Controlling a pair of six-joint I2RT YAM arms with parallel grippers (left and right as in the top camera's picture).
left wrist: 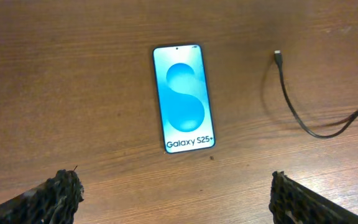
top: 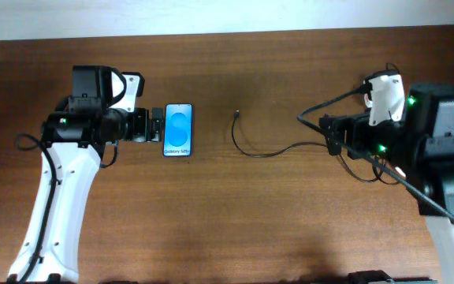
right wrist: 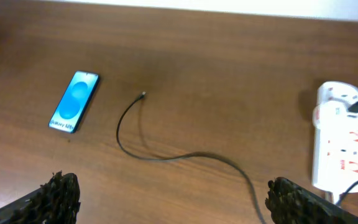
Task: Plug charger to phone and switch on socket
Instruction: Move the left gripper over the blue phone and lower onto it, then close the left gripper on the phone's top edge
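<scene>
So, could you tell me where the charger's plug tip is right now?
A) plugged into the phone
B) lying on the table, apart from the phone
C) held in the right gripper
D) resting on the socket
B: the plug tip lies loose on the table, a clear gap between it and the phone.

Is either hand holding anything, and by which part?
Nothing is held. Left hand and right hand are open and empty; the slim blue-screened phone and thin black charger cable lie untouched.
</scene>
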